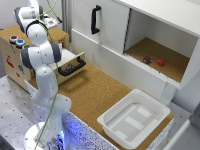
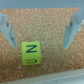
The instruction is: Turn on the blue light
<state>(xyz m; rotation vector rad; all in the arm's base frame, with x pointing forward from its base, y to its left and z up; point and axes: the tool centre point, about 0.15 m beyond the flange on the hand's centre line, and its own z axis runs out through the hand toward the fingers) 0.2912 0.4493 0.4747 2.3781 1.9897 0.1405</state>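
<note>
Overhead, the gripper (image 2: 41, 30) points down, jaws spread, above a green cube (image 2: 31, 53).

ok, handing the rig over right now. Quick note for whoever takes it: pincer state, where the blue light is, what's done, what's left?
Pincer: open, holding nothing. In the wrist view it hangs over a cork surface, fingers either side of a yellow-green lettered cube, not touching it.
Arm: raised and folded back at the exterior view's upper left, above the wooden box.
Blue light: round cap on top of the wooden box, between two like caps. Too small to tell whether it is lit.
Done: nothing visible; the pincer is not on the cap.
Left: probably move to the blue cap and press it.
Also there: open drawer, white bin.
</note>
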